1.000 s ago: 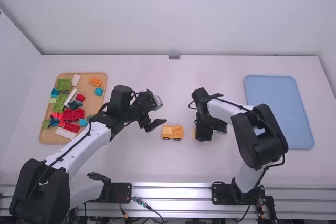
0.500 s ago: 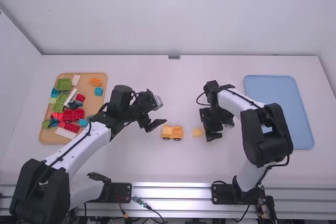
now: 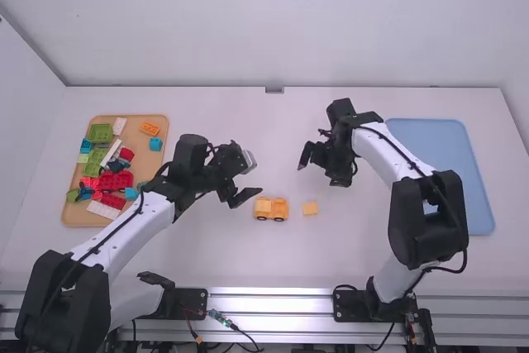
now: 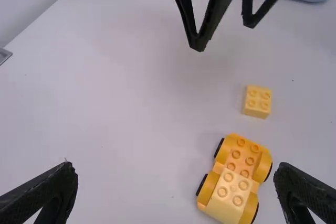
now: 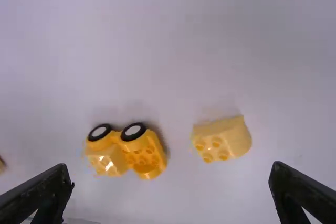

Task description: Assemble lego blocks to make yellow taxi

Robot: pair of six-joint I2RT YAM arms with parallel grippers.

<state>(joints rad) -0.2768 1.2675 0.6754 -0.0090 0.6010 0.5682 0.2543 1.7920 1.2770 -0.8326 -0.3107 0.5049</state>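
Near the table's middle stands a yellow-orange wheeled car base (image 3: 271,209), with a paler block stacked on one end. A loose pale yellow studded block (image 3: 310,208) lies just right of it, apart from it. My left gripper (image 3: 249,193) is open beside the car's left side, holding nothing. My right gripper (image 3: 317,173) hangs open above and beyond the loose block. In the left wrist view, the car (image 4: 235,179) is between the fingers of my left gripper (image 4: 176,184). In the right wrist view, the block (image 5: 221,139) and car (image 5: 126,150) show ahead of my right gripper (image 5: 170,184).
A wooden tray (image 3: 74,213) at the left holds several green, red, blue, white and orange blocks. A blue tray (image 3: 446,171) lies at the right, partly behind the right arm. The left arm reaches across between the wooden tray and the car.
The right gripper has moved away from the loose yellow block, up and toward the table's far side, leaving the block on the table in view. The left arm and the car have stayed still.
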